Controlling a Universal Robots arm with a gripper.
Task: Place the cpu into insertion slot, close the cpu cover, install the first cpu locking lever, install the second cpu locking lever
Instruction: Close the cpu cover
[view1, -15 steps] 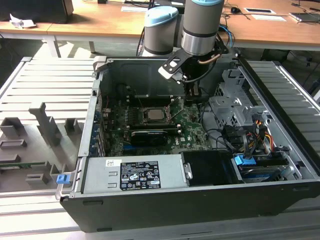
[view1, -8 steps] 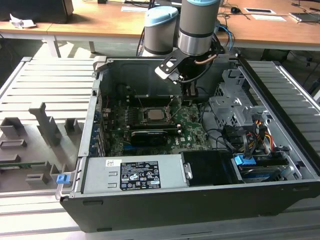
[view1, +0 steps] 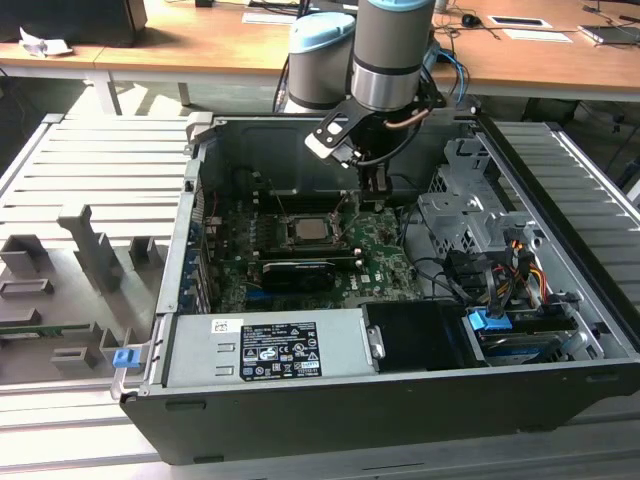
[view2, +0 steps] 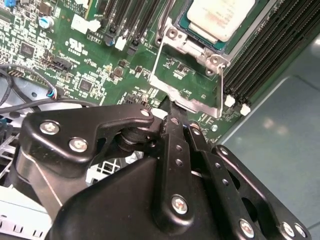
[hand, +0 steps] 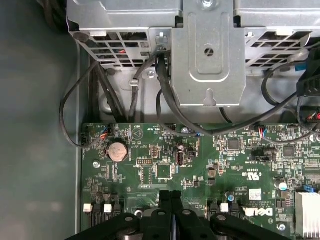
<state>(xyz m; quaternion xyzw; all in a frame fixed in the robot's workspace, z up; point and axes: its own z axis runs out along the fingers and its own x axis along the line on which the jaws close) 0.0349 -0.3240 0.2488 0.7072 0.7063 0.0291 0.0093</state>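
Exterior view: high and set back from the open computer case, angled down into it, part of the motherboard and lower arm in frame. Second wrist view: close over the motherboard, looking along the claw toward the cpu. First wrist view: equally close, facing across the motherboard to the metal cage; motherboard and claw shared by both wrist views.

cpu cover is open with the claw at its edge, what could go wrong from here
The shut claw sits at just the thin rim of the cpu cover, so it may slip off onto the motherboard parts.
The cpu lies uncovered in its socket, and a skewed cpu cover could scrape it.
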